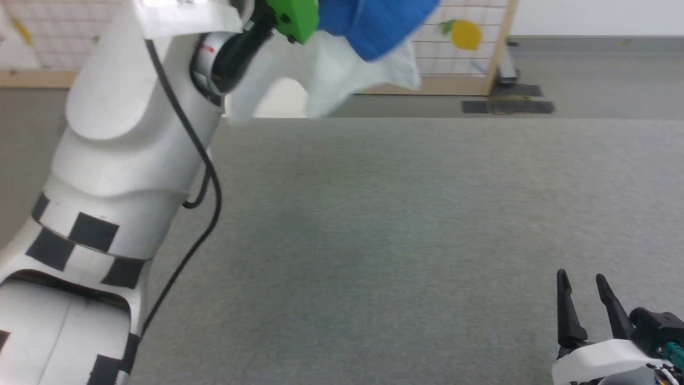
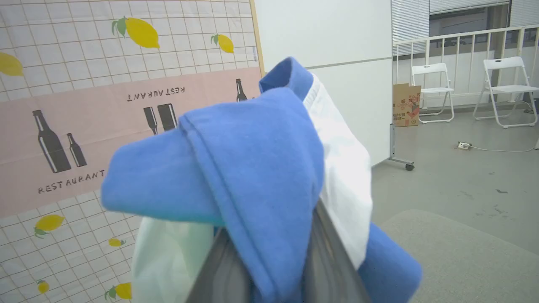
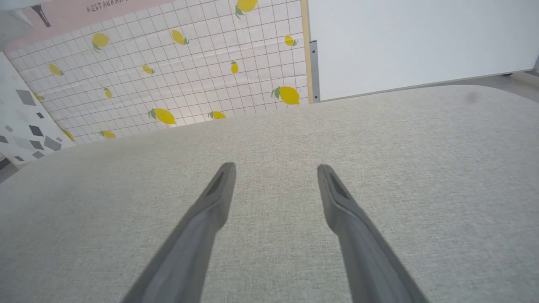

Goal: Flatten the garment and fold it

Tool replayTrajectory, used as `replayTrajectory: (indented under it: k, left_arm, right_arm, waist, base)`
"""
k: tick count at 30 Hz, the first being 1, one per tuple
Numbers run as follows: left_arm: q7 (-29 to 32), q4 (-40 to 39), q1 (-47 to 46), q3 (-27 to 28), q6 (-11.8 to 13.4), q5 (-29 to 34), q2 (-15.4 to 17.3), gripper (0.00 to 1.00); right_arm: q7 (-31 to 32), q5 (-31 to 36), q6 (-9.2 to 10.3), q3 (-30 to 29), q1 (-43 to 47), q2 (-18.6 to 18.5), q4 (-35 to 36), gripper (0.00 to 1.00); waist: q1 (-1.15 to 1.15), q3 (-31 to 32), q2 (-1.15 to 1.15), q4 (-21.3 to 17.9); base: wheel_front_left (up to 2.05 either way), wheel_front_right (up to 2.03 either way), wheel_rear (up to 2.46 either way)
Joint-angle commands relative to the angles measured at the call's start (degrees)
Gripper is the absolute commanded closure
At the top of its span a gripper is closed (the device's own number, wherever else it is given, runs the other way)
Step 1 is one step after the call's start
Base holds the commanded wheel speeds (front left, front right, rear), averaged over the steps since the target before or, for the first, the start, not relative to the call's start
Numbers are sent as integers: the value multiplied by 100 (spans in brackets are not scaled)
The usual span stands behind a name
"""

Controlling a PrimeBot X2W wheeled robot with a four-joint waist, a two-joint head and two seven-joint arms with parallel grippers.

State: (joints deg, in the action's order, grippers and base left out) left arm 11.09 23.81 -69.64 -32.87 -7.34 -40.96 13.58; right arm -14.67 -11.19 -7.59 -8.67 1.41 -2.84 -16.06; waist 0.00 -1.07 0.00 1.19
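The robot's raised left arm holds the garment aloft above the far edge of the grey table. The left gripper is clamped on a bunched fold of blue sleeve and white body, its two fingers nearly buried in the cloth. The shirt is clear of the table and not spread out. It hangs as a crumpled bundle, with a white flap drooping towards the far table edge, so any long axis runs roughly downward from the grip. The right gripper waits low over the near right part of the table with jaws spread wide and nothing between them, fingers pointing across the bare surface. From those open jaws the shirt lies up, forward and towards the robot's left, well apart. The left arm is the nearer, since it already has the cloth. Flattening appears not yet begun, and it likely turns on the left arm bringing the shirt down onto the table and letting go.
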Motion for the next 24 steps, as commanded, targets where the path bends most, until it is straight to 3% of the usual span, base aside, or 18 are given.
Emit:
replayTrajectory:
  k: [1, 7, 11, 17, 22, 23, 24]
  left_arm:
    - [49, 39, 82, -80, -14, -76, -60, 100]
    - [118, 325, 1026, -656, -14, -330, -334, 100]
    - [191, 805, 1923, -1347, -14, -381, -385, 100]
    - [1064, 1458, 2972, -2153, -14, -766, -528, 100]
    - [1646, 1711, 3503, -2457, -14, -1103, -618, 100]
    - [1643, 1720, 3526, -2415, -10, -1164, -628, 84]
    - [1624, 1709, 3538, -2307, 3, -1286, -646, 0]
  right_arm:
    - [-31, 37, 10, -35, 67, -4, 50, 0]
    - [-32, 57, 10, -477, 178, -4, 183, 0]
    - [-32, 105, 10, -704, 320, -4, 275, 0]
    - [-32, 147, 10, -756, 385, -4, 337, 0]
    - [-32, 88, 10, -611, 367, -4, 310, 0]
    - [-32, 79, 10, -582, 360, -4, 306, 0]
    - [-32, 75, 10, -547, 350, -4, 302, 0]
  waist:
    - [0, 99, 0, -730]
    - [0, -48, 0, -977]
    - [0, -128, 0, -993]
    - [0, -127, 0, -877]
    - [0, -63, 0, -682]
    - [0, -46, 0, -640]
    - [0, -26, 0, -597]
  base:
    - [0, 0, 0]
    - [0, 0, 0]
    - [0, 0, 0]
    - [0, 0, 0]
    - [0, 0, 0]
    - [0, 0, 0]
    - [0, 0, 0]
